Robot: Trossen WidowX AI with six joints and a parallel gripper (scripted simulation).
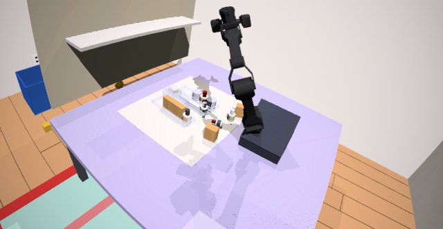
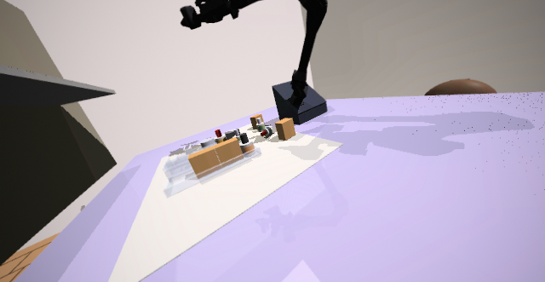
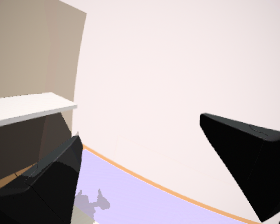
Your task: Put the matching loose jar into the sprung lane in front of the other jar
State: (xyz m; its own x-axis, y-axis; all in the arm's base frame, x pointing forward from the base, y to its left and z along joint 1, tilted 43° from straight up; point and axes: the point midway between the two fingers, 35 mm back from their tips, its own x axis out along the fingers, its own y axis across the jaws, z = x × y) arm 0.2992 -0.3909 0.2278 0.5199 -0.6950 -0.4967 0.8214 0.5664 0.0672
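My gripper point(image 1: 230, 23) point(image 2: 192, 5) point(image 3: 141, 129) is open and empty, high above the table. A clear laned tray point(image 2: 171, 192) stands on the pale mat. In it are a red-capped jar point(image 1: 204, 96) point(image 2: 218, 135), a dark-capped jar with a green label point(image 1: 203, 108), and a black-capped jar with an orange label point(image 1: 187, 116) point(image 2: 246, 145) at the end of the wooden blocks. Outside it stands a pale-capped, green-labelled jar point(image 1: 231, 115) point(image 2: 261, 124). A red-and-dark item point(image 2: 266, 132) lies near it. Which lane is sprung, and the pusher, cannot be made out.
Long wooden blocks point(image 1: 174, 106) point(image 2: 216, 156) fill the tray's near lane. One wooden block point(image 1: 211, 132) point(image 2: 285, 129) stands near the lying item, another point(image 1: 239, 110) point(image 2: 256, 121) beside the arm. The dark arm base point(image 1: 277, 132) point(image 2: 312, 111) and a white shelf point(image 1: 131, 32) point(image 3: 31, 107) also show.
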